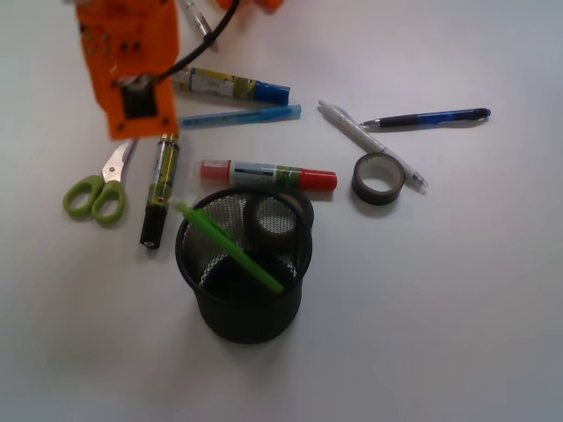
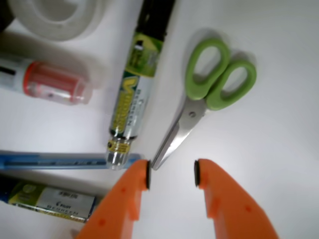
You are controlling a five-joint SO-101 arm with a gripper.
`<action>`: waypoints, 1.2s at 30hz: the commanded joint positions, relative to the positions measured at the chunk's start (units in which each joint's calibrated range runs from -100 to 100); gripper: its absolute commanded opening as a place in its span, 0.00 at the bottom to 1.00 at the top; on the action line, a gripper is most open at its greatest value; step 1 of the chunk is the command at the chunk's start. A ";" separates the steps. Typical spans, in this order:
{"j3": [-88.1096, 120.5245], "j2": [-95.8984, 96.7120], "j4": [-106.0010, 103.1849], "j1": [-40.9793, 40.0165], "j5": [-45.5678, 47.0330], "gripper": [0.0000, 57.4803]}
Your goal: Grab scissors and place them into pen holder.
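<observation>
Small scissors (image 2: 199, 107) with lime-green loop handles lie flat on the white table (image 1: 457, 290), to the left of the black mesh pen holder (image 1: 244, 308) and beside a black-capped marker (image 1: 158, 189). The orange gripper (image 2: 171, 174) hovers above them, jaws parted and holding nothing. The blade tips sit just ahead of the gap; the scissors' long axis runs away from the gripper, handles farthest.
</observation>
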 commanded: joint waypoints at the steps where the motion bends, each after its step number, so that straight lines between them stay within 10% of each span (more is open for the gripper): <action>1: -19.36 10.43 3.85 0.44 0.00 0.16; 8: -34.85 24.46 6.91 0.36 -0.15 0.17; 14: -40.29 29.81 7.88 1.78 0.15 0.40; 36: -42.82 35.76 3.50 4.03 0.15 0.22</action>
